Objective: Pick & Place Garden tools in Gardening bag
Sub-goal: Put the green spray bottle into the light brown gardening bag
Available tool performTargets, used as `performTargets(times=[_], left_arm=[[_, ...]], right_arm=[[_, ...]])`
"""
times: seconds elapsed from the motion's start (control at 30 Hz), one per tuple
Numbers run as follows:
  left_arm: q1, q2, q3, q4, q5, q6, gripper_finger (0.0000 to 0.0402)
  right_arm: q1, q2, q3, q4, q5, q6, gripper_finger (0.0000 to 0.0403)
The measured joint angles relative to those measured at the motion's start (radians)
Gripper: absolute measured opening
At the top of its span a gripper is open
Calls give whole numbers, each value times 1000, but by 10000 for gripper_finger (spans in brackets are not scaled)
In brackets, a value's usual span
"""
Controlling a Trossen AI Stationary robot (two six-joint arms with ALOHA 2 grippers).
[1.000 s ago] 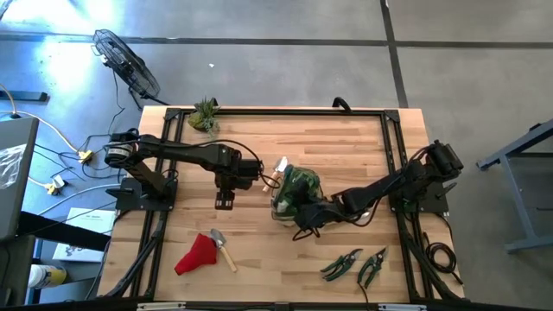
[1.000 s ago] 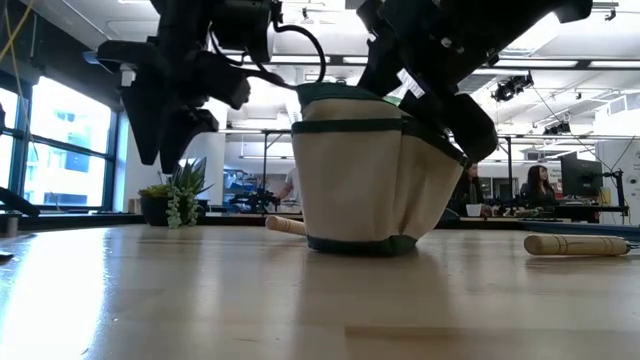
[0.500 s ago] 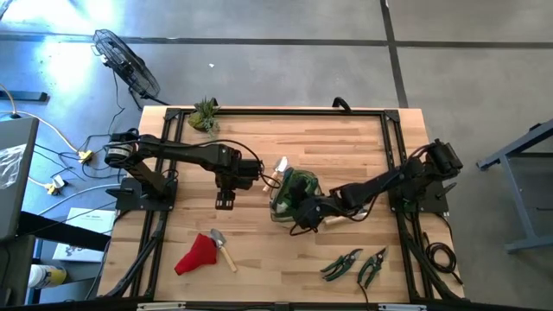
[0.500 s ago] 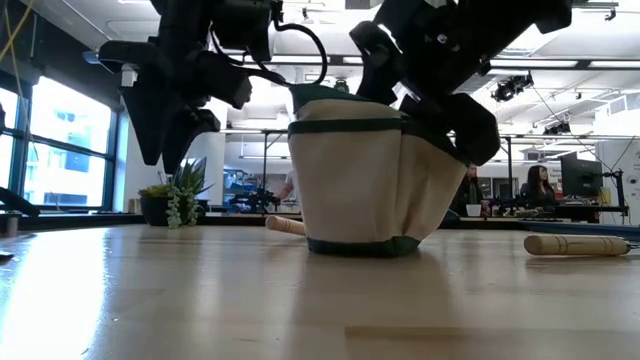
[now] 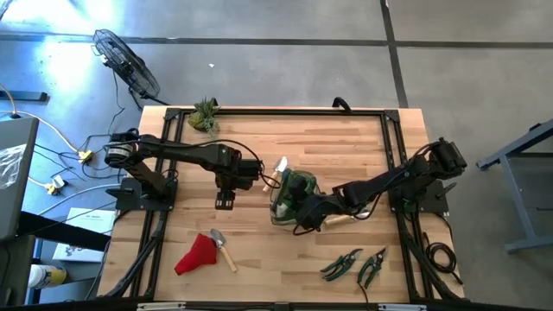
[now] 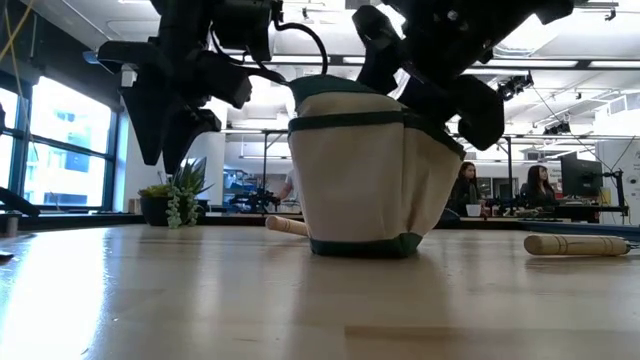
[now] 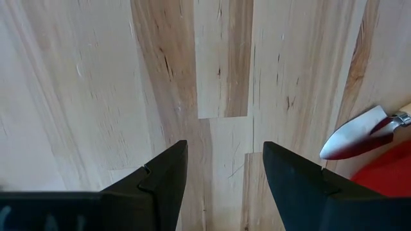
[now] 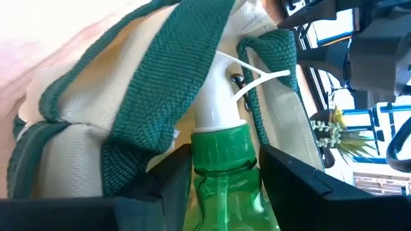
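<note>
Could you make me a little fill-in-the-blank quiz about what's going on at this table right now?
1. The right gripper holds a green ____ bottle at the gardening bag.
2. The left gripper hangs over bare wood, its fingers ____.
3. The two pruning shears lie on the ____.
4. The glove on the table is ____.

Missing words: spray; open; table; red

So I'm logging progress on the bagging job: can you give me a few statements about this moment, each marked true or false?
1. The right gripper grips the green spray bottle at the gardening bag. True.
2. The left gripper holds a trowel. False: it is open and empty above bare table.
3. Both pruning shears are in the bag. False: they lie on the table.
4. The red glove lies on the table. True.
</note>
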Motion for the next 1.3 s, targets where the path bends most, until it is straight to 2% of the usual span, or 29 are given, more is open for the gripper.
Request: performTargets(times=[0.13, 0.4, 0.7, 1.03, 1.17, 1.3], left_arm=[[0, 0, 0, 0, 0, 1, 196], [0, 0, 0, -1, 0, 1, 196], [0, 0, 0, -1, 0, 1, 196], [0, 0, 0, -1, 0, 1, 196], [0, 0, 0, -1, 0, 1, 196], [0, 0, 0, -1, 0, 1, 196]], right_arm=[[-17, 0, 1, -18, -37, 23, 172], [-58, 0, 109, -244, -176, 97, 172], [-97, 0, 130, -308, -301, 142, 172], [-98, 0, 169, -330, -293, 114, 172], [-98, 0, 244, -397, -305, 141, 172], [-97, 0, 325, -494, -361, 202, 172]])
